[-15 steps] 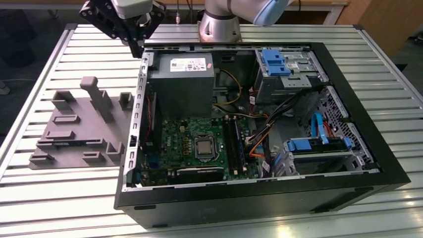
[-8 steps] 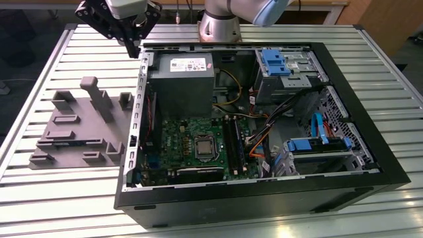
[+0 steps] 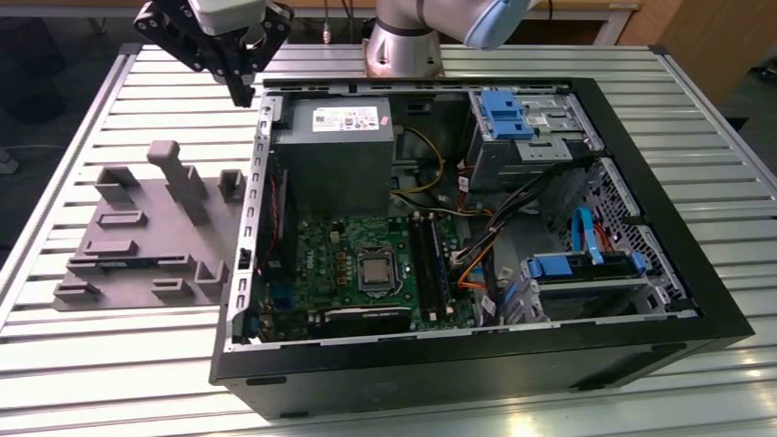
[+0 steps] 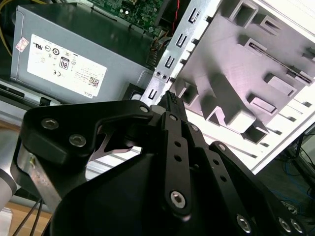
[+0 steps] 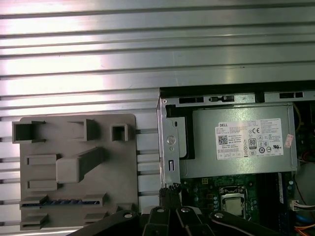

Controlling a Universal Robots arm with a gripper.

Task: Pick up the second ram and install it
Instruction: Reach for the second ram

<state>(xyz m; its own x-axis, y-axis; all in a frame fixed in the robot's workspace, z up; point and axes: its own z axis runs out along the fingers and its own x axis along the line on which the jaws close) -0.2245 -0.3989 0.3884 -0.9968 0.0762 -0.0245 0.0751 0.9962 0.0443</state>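
The second ram (image 5: pixel 61 201) lies on edge in a low slot of the grey fixture block (image 5: pixel 74 147), showing as a thin dark strip with blue patches; in the exterior view the ram (image 3: pixel 126 264) sits on the block's near side. My gripper (image 3: pixel 243 96) hangs high above the table, by the far left corner of the open computer case (image 3: pixel 486 364). Its fingertips (image 5: pixel 170 190) meet with nothing between them, also in the second wrist view (image 4: pixel 170 97). The gripper is well apart from the ram. The black memory slots (image 3: pixel 428 264) run along the motherboard beside the processor socket.
The case holds a grey power supply (image 3: pixel 334 146), blue drive brackets (image 3: pixel 508 114) and loose cables (image 3: pixel 486 237). Upright posts (image 3: pixel 182 177) rise from the fixture block. The arm's base (image 3: pixel 407 36) stands behind the case on the slatted aluminium table (image 3: pixel 122 364).
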